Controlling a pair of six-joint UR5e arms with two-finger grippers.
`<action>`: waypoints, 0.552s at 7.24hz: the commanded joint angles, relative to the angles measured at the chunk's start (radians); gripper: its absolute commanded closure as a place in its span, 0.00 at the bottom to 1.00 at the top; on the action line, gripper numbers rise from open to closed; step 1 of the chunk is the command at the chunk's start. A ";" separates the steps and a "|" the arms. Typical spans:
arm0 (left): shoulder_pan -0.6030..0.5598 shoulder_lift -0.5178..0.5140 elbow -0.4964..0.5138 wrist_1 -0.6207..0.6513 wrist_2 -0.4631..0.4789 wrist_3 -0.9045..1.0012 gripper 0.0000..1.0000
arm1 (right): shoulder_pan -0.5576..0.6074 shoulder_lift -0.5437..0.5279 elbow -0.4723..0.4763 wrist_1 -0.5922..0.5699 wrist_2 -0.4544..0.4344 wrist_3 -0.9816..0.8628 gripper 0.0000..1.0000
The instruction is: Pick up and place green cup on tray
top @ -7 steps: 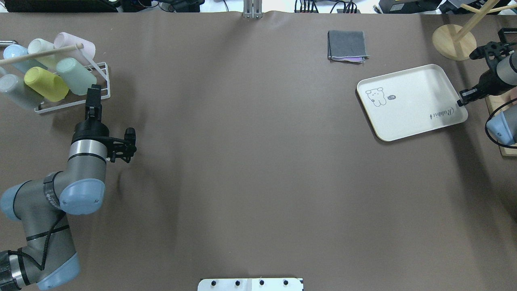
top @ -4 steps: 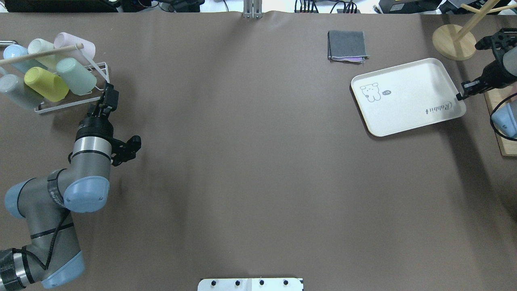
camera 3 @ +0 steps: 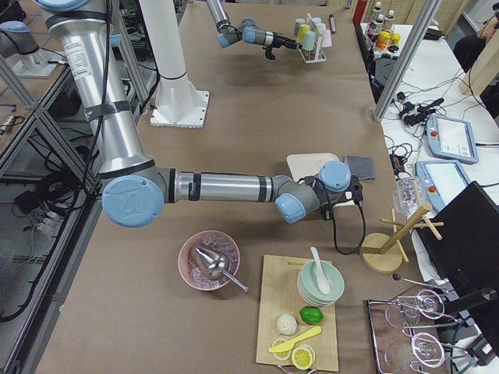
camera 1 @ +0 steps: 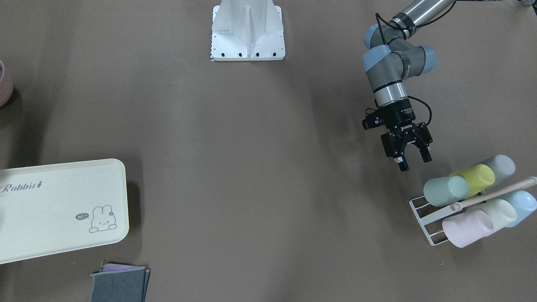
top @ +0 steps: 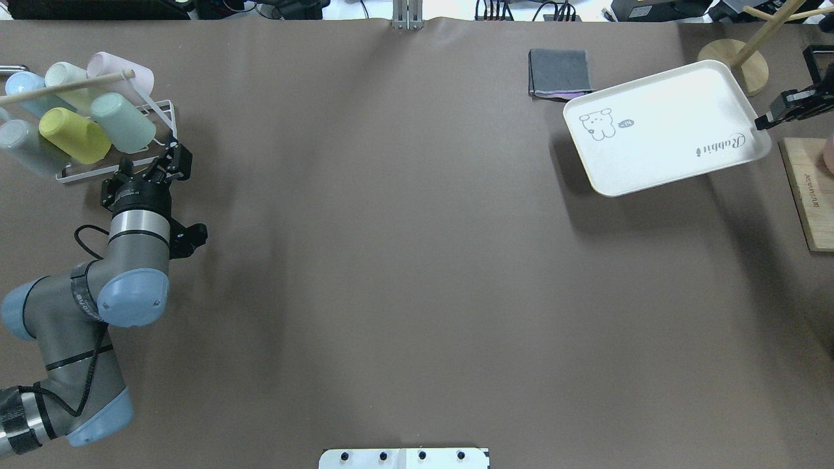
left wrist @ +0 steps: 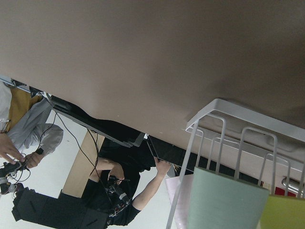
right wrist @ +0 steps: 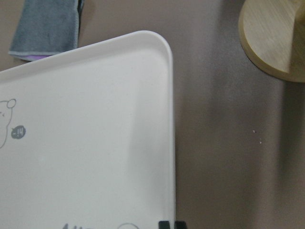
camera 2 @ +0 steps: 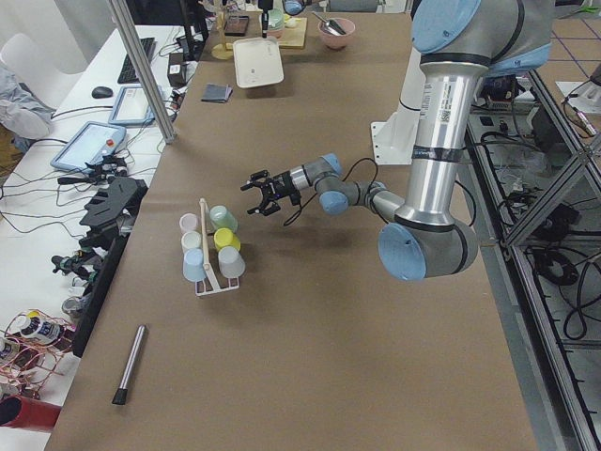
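— well, how do your jaws stand right now?

— my left gripper [camera 1: 414, 162] is spread wide, with nothing between its fingers. my right gripper [top: 761, 122] is pinched tight on the rim of the cream rectangular tray with rounded corners [top: 658, 137], at the short edge next to the "rabbit" script.

— and the cup you're after?

— the small mint-green plastic cup [camera 1: 445, 191] stands upside down in the white wire rack [camera 1: 423, 216]. it is the cup nearest my left fingertips, close to them but not touching. a yellow-green plastic cup [camera 1: 474, 175] stands right beside it, and a thin wooden dowel [camera 1: 493, 193] runs across the rack between the two rows of cups.

— where's the tray in relation to that?

— well apart from it, at the other end of the brown table [top: 417, 260]. i have the tray up off the surface, and its shadow falls on the table to one side of it. seen from overhead, one of its corners overlaps the folded grey cloth [top: 557, 71].
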 commanded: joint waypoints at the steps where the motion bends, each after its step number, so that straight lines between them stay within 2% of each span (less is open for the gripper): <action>1: -0.025 0.001 0.086 -0.049 -0.024 0.030 0.07 | 0.050 -0.007 0.087 0.000 0.095 0.008 1.00; 3: -0.025 -0.003 0.123 -0.120 -0.024 0.082 0.07 | 0.047 -0.013 0.198 0.000 0.097 0.132 1.00; 4: -0.037 -0.009 0.122 -0.166 -0.024 0.163 0.07 | 0.034 -0.003 0.206 0.001 0.094 0.136 1.00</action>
